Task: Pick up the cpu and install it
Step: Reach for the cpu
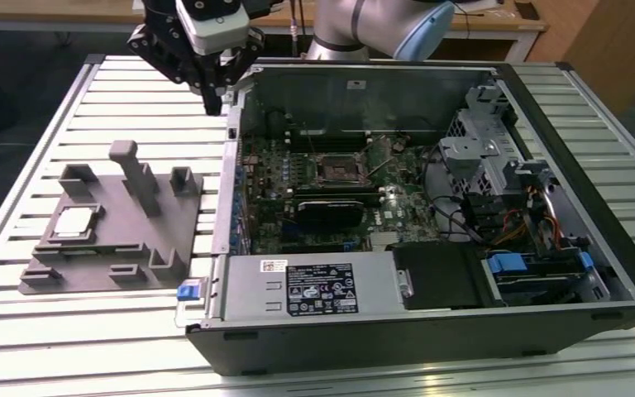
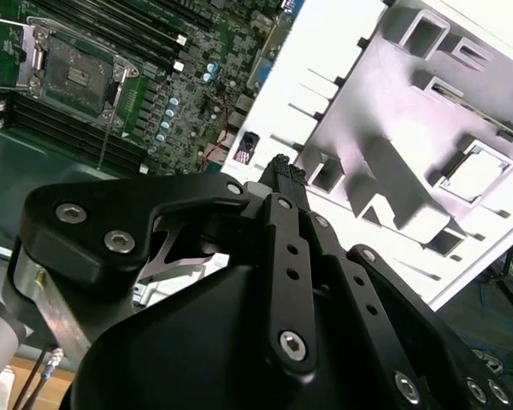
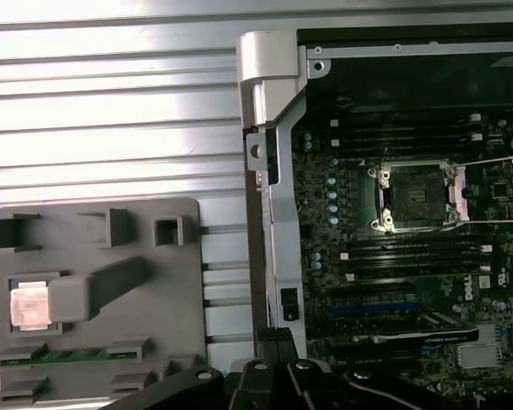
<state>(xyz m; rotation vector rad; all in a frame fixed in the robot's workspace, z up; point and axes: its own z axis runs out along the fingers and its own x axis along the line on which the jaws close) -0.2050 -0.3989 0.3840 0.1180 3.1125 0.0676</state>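
The cpu [image 1: 75, 223], a small silvery square chip, lies in a recess of the grey plastic tray [image 1: 119, 248] at the exterior view's left; both wrist views show the cpu [image 2: 474, 171] [image 3: 30, 306] in that recess too. My gripper [image 1: 212, 103] hangs above the slatted table beside the computer case's far corner, well away from the cpu, its dark fingers together and shut on nothing. In both wrist views the gripper [image 2: 282, 171] [image 3: 278, 337] shows the same. The motherboard socket [image 1: 334, 169] [image 3: 410, 196] [image 2: 73, 73] sits with its metal frame swung open.
The open computer case [image 1: 582, 248] lies on the slatted metal table [image 1: 97, 331], with a fan block [image 1: 334, 213], drive cage and cables [image 1: 505, 207] inside. The tray has upright posts [image 1: 136, 174]. The case's wall [image 3: 269, 128] stands between tray and motherboard.
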